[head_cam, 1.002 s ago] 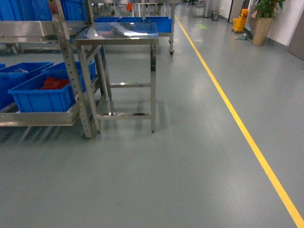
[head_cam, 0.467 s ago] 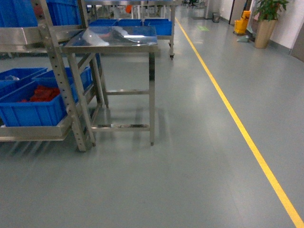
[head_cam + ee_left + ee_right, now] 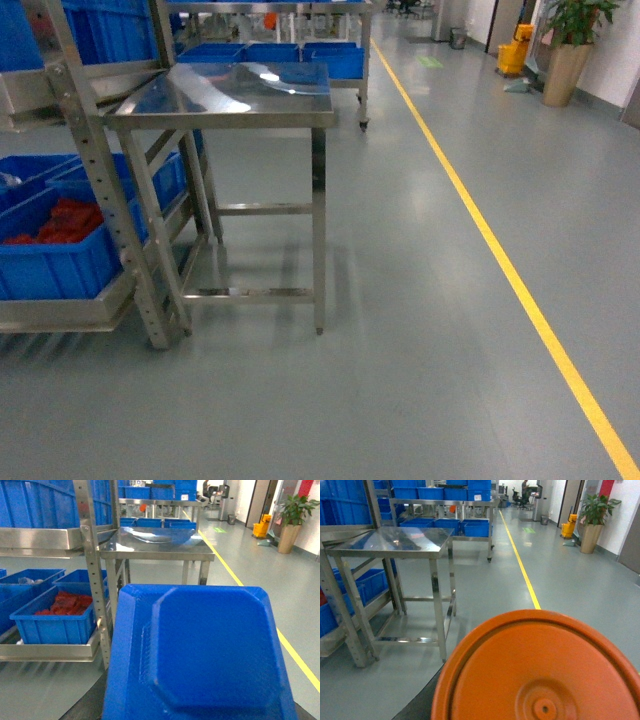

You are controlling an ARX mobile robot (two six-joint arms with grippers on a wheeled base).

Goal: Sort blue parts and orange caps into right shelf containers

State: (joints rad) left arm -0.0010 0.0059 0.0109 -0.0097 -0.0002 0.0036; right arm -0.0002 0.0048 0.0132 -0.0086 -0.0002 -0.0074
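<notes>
Ahead, from the head camera, a steel table [image 3: 235,95] stands beside a rack [image 3: 100,200] whose low shelf carries a blue crate [image 3: 60,265] of red pieces [image 3: 55,222]; neither pincer shows. Next, the left wrist camera has a blue part [image 3: 205,655] filling the view right below it, its pincer hidden, so I cannot tell its grip. Likewise the right wrist camera looks over an orange cap [image 3: 540,670] close beneath, pincer unseen.

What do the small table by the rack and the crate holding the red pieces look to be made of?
The table looks like stainless steel with a polished finish: its top mirrors the ceiling lights. The blue crate on the rack's lower shelf looks like moulded plastic, opaque, with a thick rim. What the red pieces are made of is unclear.
</notes>
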